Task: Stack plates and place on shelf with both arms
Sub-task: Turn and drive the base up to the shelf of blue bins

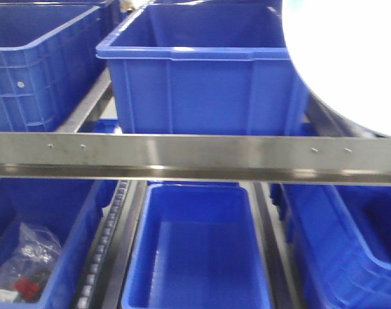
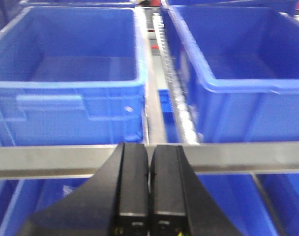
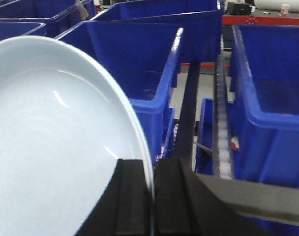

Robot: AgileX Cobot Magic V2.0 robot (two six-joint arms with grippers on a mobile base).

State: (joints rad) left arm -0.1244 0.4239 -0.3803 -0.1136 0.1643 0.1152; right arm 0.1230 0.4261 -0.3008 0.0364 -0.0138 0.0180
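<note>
Right claw [image 3: 152,196] pinching the rim of a plate [image 3: 51,147] edge-on between its black matte fingers [image 3: 132,196]; plate is glossy, pale bluish-white, round, shallow, with a low upturned lip. I see one rim line only, can't tell if a second plate sits under it. In the front view the plate [image 1: 350,58] fills the upper right corner, overlapping the right wall of the upper-tier blue crate [image 1: 202,71] and hanging above the shelf front rail [image 1: 195,154]. Rail is flat brushed steel, long, with small rivets. Left claw [image 2: 149,191] pressed together, nothing between the fingers, tips just in front of the same rail [image 2: 238,157], lined up with the gap between two crates. That gap carries a roller track [image 2: 181,108], narrow. Crates are ribbed blue plastic with thick rolled rims, open tops, mostly bare inside; lower left crate holds a clear bag of small parts [image 1: 28,264]. Lower middle crate [image 1: 199,251] sits between roller tracks [image 1: 102,251]. Room between crate walls is tight; open space is over the crate tops and in front of the rail
</note>
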